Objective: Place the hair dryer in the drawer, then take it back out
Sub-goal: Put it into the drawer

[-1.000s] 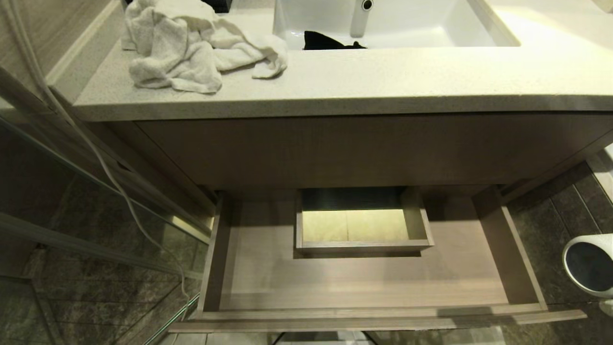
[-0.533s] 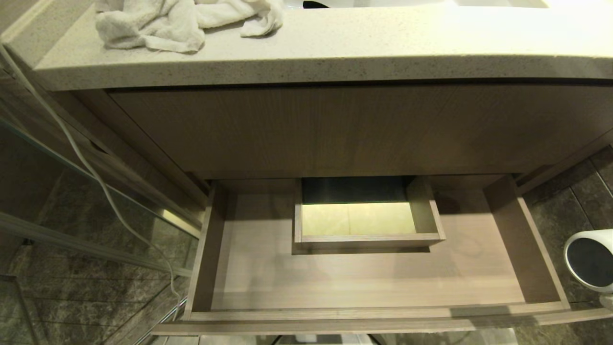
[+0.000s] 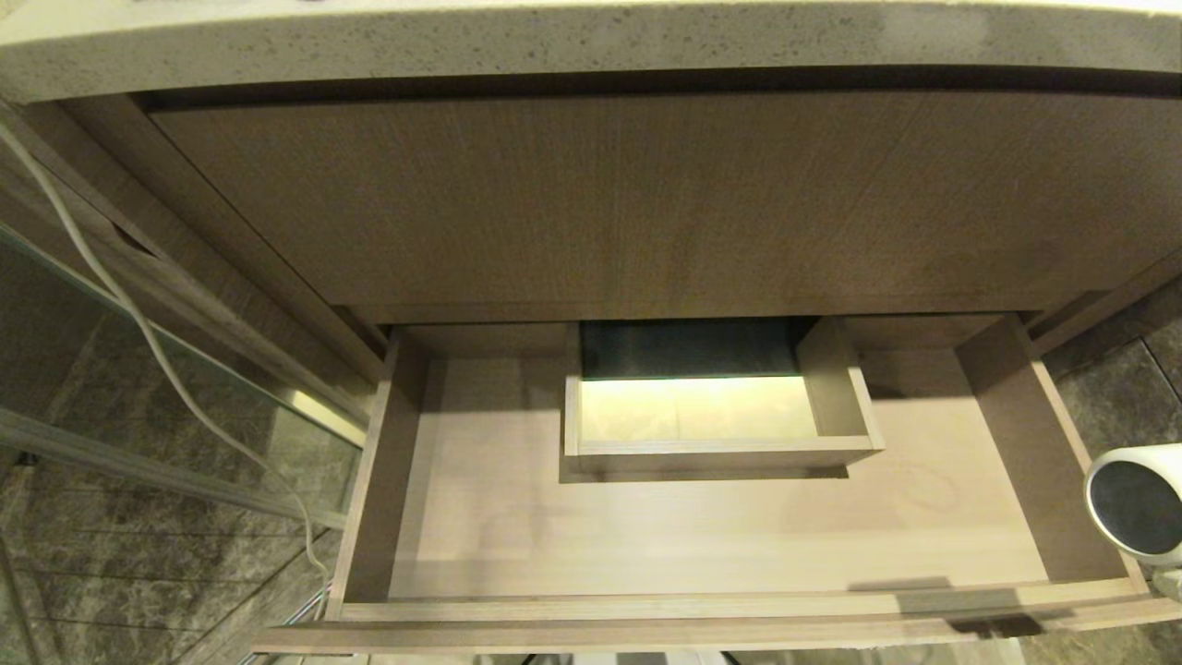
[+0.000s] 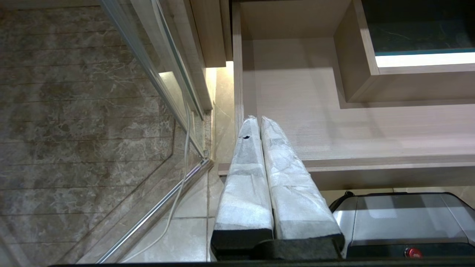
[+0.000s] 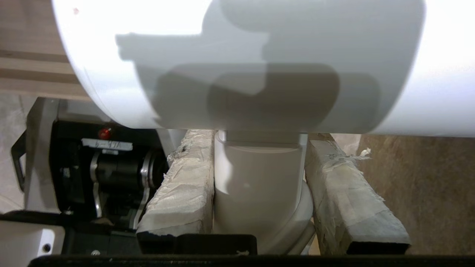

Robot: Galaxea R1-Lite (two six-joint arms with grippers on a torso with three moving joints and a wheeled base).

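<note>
My right gripper [image 5: 259, 193] pinches the hair dryer [image 5: 256, 66] by its handle, just beside the open drawer [image 3: 702, 610], so next I carry it over and lower it inside

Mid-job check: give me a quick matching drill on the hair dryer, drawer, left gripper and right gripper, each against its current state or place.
Things:
1. hair dryer
2. drawer
3. left gripper
4. right gripper

States:
A. pulled open, nothing lying on its floor
B. fingers pressed together, holding nothing, above the drawer's left front corner
C. clamped on the white handle
D. held beyond the drawer's right side, grey round end showing

Pairs: 1-D, 2-A, 3-B, 4-C
</note>
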